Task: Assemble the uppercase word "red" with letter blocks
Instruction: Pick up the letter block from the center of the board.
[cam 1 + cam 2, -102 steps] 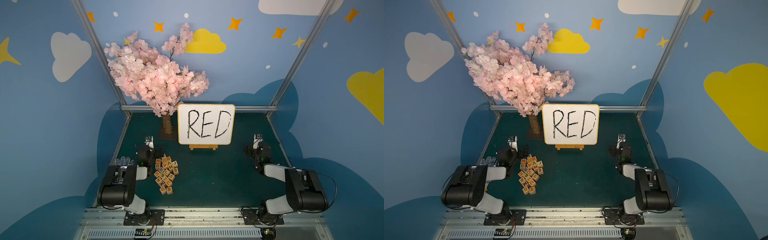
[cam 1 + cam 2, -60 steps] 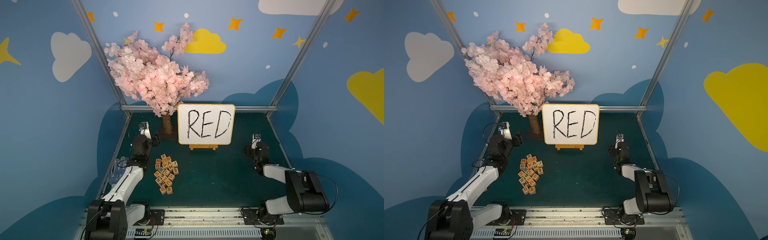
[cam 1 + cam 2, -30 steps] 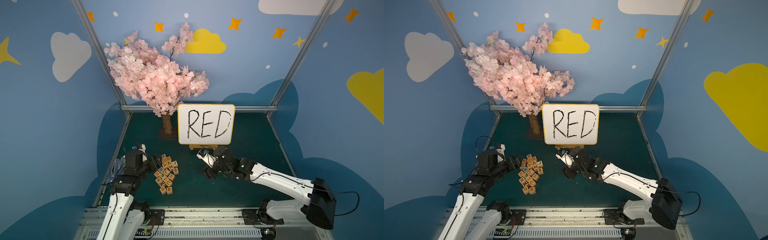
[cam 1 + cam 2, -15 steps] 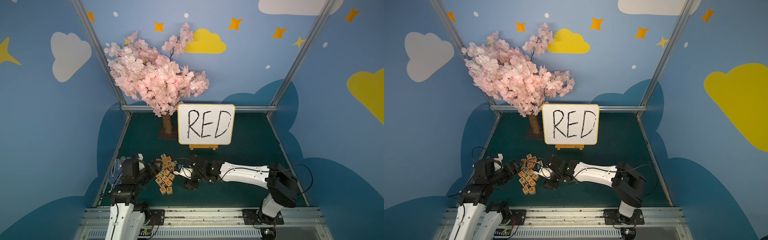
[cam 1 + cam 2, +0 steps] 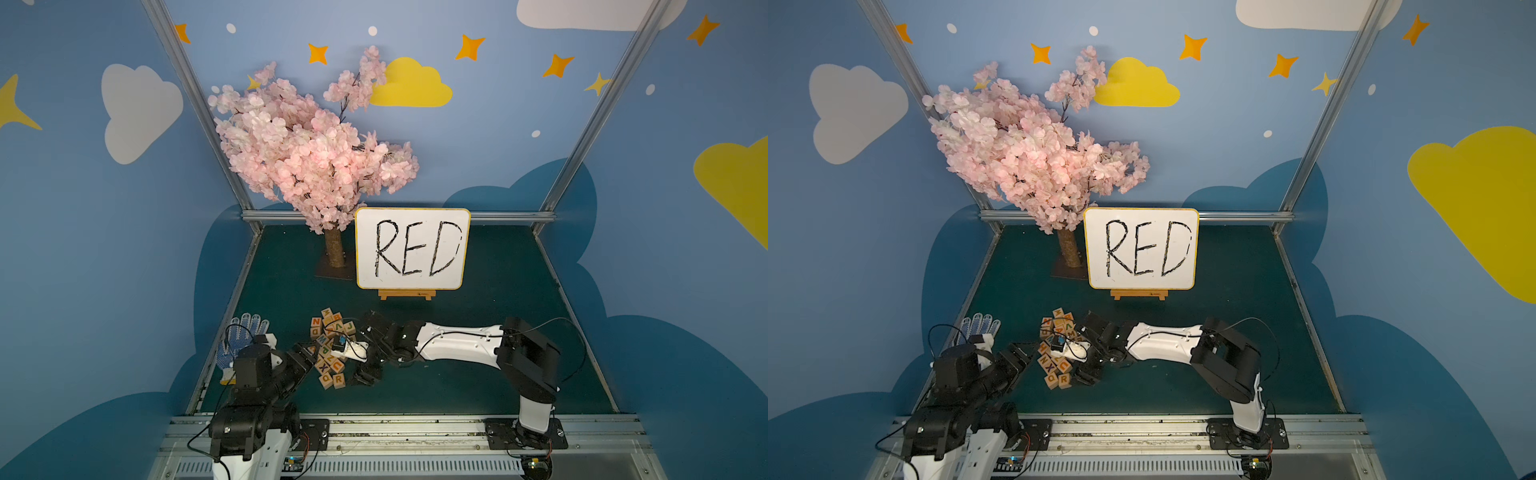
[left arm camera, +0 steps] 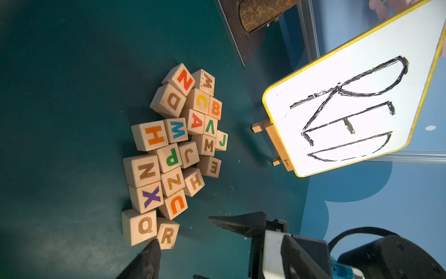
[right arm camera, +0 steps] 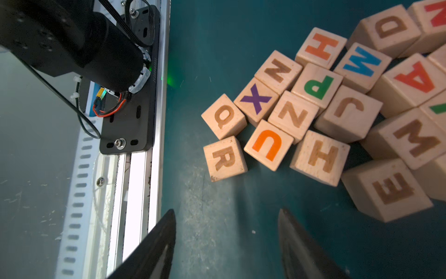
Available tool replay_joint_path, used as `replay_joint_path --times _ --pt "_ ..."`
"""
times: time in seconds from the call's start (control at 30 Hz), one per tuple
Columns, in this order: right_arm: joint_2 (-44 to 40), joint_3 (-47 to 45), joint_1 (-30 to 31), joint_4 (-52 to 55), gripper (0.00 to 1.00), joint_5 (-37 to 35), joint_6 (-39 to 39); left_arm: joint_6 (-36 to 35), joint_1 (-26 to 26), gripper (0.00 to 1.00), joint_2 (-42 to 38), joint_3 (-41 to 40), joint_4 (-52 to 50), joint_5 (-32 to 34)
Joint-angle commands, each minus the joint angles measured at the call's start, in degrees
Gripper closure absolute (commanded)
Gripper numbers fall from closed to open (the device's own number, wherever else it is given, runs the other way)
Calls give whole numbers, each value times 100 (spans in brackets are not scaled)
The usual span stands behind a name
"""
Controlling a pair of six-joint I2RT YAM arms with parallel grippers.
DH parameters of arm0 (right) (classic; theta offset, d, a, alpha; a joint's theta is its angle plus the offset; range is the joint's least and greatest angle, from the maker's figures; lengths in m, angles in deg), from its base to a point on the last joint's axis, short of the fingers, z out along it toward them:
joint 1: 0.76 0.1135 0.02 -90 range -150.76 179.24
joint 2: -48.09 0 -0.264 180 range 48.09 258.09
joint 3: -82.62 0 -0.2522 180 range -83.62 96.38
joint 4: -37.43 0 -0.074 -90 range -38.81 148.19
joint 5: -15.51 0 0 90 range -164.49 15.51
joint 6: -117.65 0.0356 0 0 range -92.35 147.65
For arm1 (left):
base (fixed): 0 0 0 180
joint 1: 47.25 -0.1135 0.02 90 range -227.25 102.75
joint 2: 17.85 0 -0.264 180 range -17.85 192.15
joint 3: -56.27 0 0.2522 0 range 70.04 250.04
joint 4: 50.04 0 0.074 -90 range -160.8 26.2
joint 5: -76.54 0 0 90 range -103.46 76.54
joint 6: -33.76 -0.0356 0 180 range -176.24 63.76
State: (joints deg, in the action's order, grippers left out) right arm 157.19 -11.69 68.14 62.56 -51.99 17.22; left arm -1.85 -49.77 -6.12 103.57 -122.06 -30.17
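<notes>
Right, your right tool [image 7: 226, 210] hangs low over bare counter [image 7: 217, 48], jaws wide apart and gripping nothing, just beside the R block [image 7: 225, 158] at the pile's near corner. Your left tool [image 5: 308, 353] noses in from the opposite side, its jaws open and empty. The E block [image 7: 388, 190] and D block [image 7: 386, 29] sit among the huddled letter blocks [image 5: 330, 347], with the word not yet assembled.

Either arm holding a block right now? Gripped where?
Nothing is held. The right gripper has its jaws open and empty beside the R block; the left gripper sits at the edge of the letter blocks, no block seen between its jaws.
</notes>
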Motion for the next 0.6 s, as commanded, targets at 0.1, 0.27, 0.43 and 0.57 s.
replay_joint_path --times 0.1,0.27,0.43,0.57 --pt "262 316 52 -4 33 377 -229 405 -18 24 -377 -283 -604 24" --pt "441 471 71 110 33 460 -430 338 -18 24 -307 -330 -608 16" --pt "532 490 97 80 34 596 -481 343 -13 25 -309 -337 -605 43" --pt "588 525 105 71 34 606 -610 353 -26 25 -273 -357 -581 29"
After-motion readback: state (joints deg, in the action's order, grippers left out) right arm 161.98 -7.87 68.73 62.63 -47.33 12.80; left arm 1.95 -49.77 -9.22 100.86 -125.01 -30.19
